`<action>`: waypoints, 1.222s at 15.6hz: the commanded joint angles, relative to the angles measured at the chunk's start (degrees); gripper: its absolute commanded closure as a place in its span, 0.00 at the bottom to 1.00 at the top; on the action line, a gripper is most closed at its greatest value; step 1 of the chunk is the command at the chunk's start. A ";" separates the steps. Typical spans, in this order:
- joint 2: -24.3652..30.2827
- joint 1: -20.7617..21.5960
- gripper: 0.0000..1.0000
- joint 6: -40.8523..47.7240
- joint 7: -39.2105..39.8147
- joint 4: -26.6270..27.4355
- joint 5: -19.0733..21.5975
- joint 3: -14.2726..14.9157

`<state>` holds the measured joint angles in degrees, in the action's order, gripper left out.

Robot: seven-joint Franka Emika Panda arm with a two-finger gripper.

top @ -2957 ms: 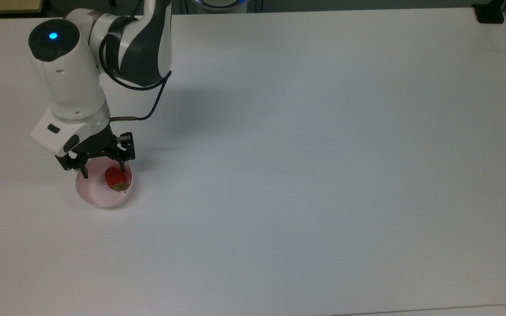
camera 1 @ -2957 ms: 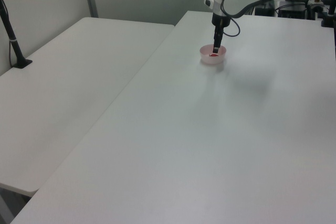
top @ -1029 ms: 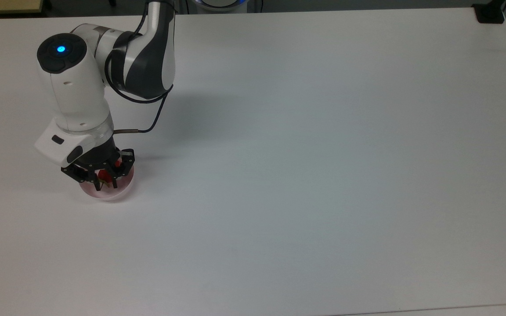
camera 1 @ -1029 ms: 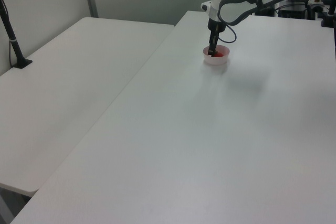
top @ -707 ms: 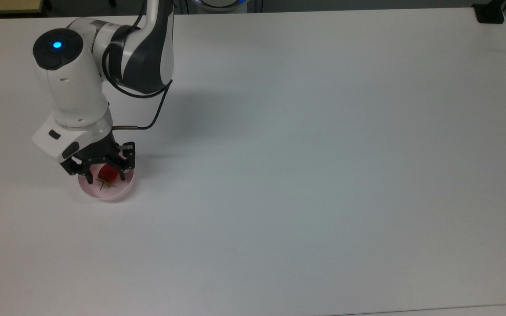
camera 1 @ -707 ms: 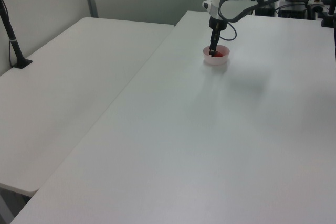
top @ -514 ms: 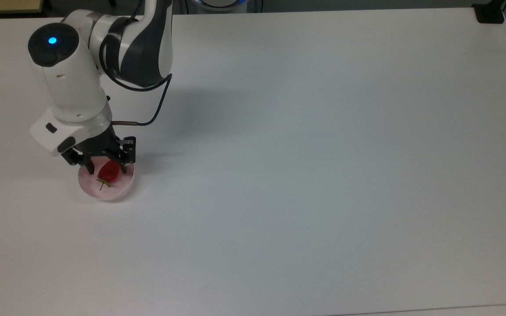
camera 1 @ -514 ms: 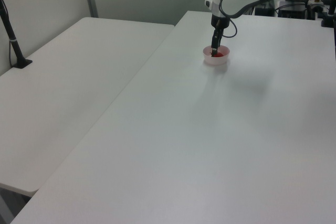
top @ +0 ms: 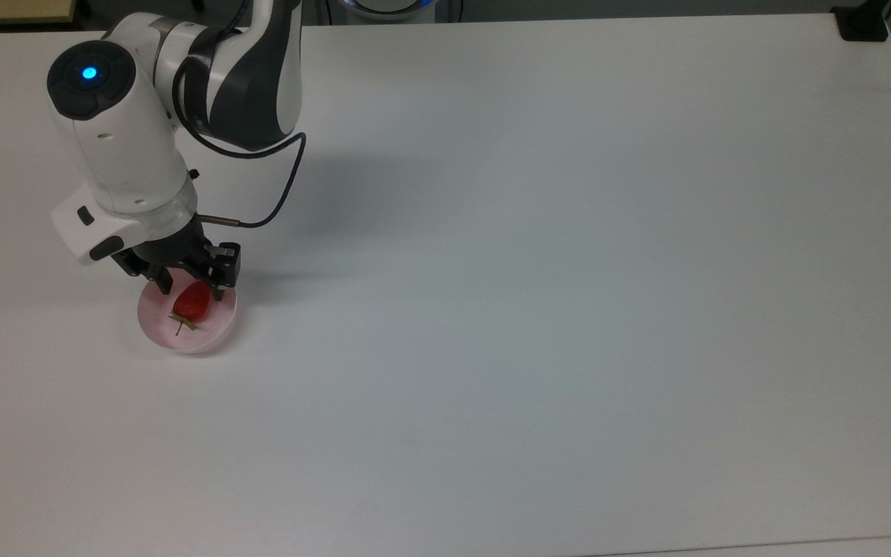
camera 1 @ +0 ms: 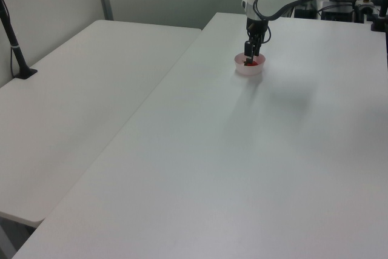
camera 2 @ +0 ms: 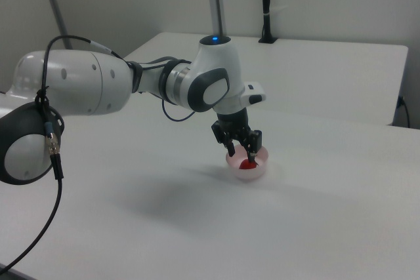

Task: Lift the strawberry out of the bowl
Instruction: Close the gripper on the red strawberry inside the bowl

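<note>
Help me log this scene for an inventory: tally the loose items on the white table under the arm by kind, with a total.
Glossy red strawberry with green leafy cap: 1
Small round pale pink plastic bowl: 1
Total: 2
</note>
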<state>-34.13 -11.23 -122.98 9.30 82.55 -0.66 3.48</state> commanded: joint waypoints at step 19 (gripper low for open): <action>-2.70 -0.10 0.49 -5.86 -6.31 1.56 0.22 0.38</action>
<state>-37.28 -12.02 -127.43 4.26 82.97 -0.66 3.44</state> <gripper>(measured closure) 0.419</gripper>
